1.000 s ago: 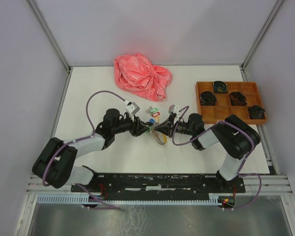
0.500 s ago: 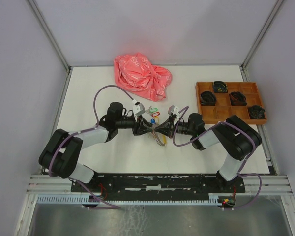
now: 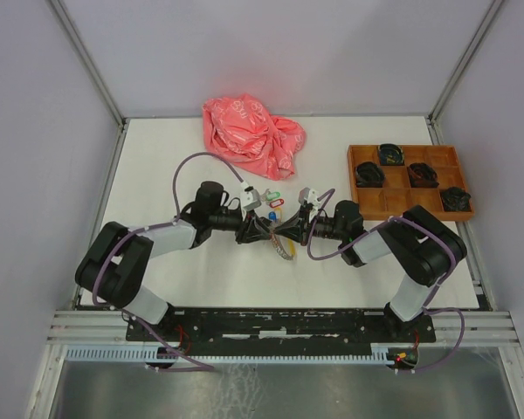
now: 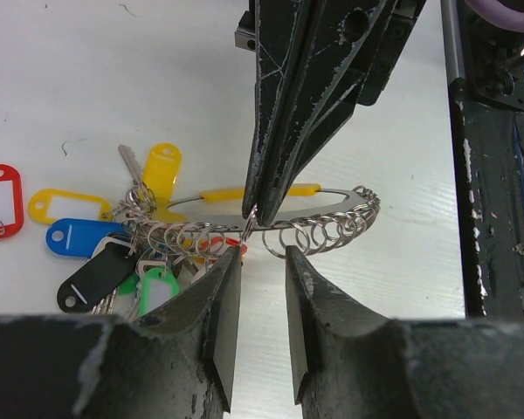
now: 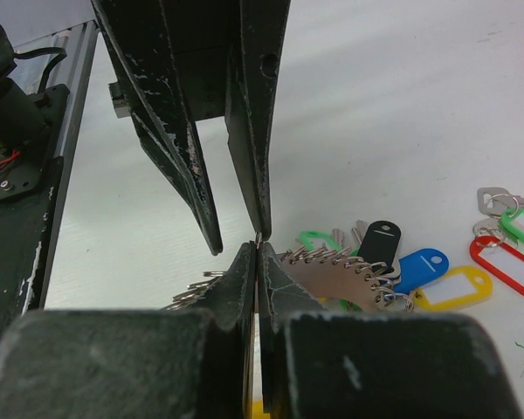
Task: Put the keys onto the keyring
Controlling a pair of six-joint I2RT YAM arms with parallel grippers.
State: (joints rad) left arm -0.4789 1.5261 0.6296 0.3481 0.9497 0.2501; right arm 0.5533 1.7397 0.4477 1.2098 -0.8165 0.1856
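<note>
- No readable words, brands or numbers in any view.
- White inserts in the red tag (image 5: 505,264) and yellow tag (image 5: 454,288), lower right, are blank.
- Pale marks on the pink bag (image 3: 251,135), upper middle, are too small to read.

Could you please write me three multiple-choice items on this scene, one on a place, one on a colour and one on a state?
1. Where on the table does the wooden tray stand?
A. right side
B. left side
C. between the arms

2. What colour is the crumpled bag?
A. blue
B. pink-red
C. green

3. How is the right gripper?
A. wide open
B. out of view
C. shut on the keyring

Answers:
1 A, it sits at the table's right edge.
2 B, its pink-red heap lies at the back.
3 C, its fingertips pinch one small ring.
</note>
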